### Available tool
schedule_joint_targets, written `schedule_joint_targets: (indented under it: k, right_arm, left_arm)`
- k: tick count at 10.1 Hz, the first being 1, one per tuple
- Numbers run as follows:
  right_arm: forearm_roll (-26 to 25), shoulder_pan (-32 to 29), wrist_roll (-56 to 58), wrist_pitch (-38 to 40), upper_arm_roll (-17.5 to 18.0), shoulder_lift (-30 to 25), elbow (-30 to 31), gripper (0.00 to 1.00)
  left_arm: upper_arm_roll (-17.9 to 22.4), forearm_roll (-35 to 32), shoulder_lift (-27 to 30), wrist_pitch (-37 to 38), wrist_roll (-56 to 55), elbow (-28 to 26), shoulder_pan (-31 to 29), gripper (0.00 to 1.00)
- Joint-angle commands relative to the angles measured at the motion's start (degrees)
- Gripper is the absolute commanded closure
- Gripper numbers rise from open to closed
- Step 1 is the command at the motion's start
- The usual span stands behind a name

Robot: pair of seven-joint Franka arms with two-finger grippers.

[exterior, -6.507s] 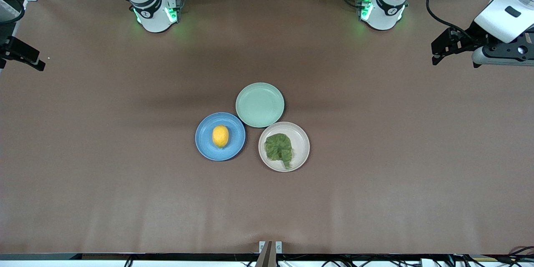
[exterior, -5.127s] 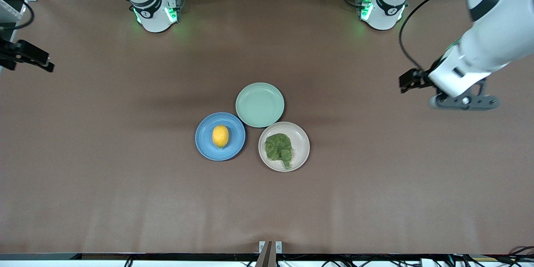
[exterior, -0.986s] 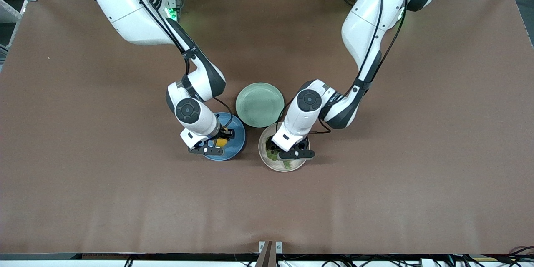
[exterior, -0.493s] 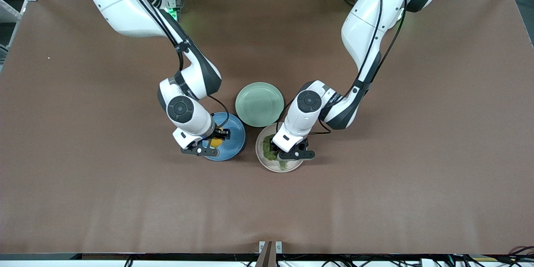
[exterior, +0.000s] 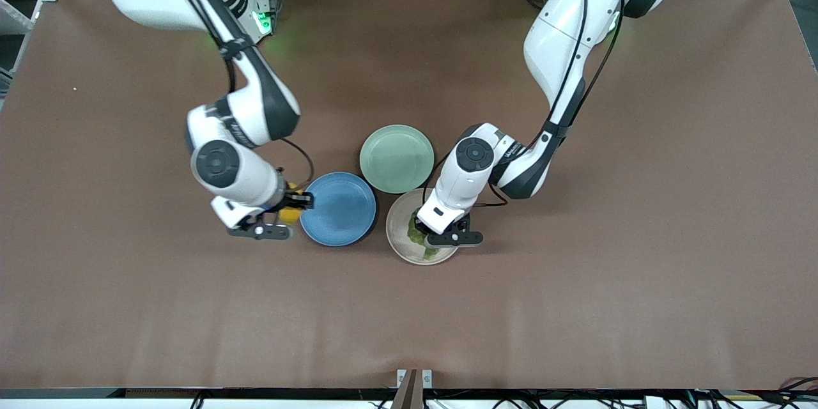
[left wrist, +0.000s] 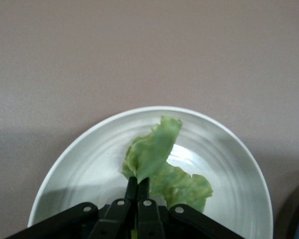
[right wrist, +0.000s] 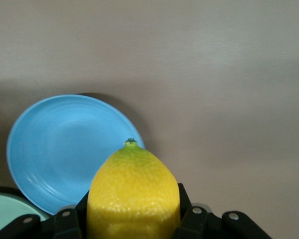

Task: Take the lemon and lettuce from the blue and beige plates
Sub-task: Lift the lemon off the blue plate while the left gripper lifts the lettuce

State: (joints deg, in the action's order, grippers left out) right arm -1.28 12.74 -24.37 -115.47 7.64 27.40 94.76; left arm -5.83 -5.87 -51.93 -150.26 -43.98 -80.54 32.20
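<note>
Your right gripper (exterior: 289, 206) has the lemon (right wrist: 133, 191) clamped, clear of the blue plate (exterior: 339, 209) over the bare surface (exterior: 575, 281), while your left gripper (exterior: 427, 229) pinches the lettuce (left wrist: 154, 152) just above the beige plate (left wrist: 229, 149), so lift it straight up next.

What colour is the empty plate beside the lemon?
Medium blue plate, clearest in the right wrist view.

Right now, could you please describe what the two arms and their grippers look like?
Both arms are glossy white with dark grey joint bands and round dark caps at the wrist. A thin black cable runs along each forearm. The right gripper and left gripper are black, with slim black fingers fixed by silver screws. Green lights glow at the right arm's base.
</note>
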Motion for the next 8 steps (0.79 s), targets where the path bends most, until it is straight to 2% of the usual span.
schedule_joint_targets:
  k: [1, 6, 8]
  right_arm:
    - [-0.47, -2.97, 1.96, 1.30, 0.10, -4.36, 3.58, 0.77]
    - [-0.92, -6.93, 21.53, -0.02, -10.08, -7.63, 8.42, 0.77]
    - [-0.92, -8.33, 27.60, -2.45, -12.12, -8.50, 10.60, 0.77]
  left_arm:
    - [0.38, -0.73, 3.05, 2.50, -0.93, -0.58, -0.29, 1.00]
    - [0.12, -0.64, 10.00, 14.01, -0.84, -0.49, -3.18, 1.00]
    - [0.03, 0.32, 11.15, 16.57, -0.67, -0.49, -6.34, 1.00]
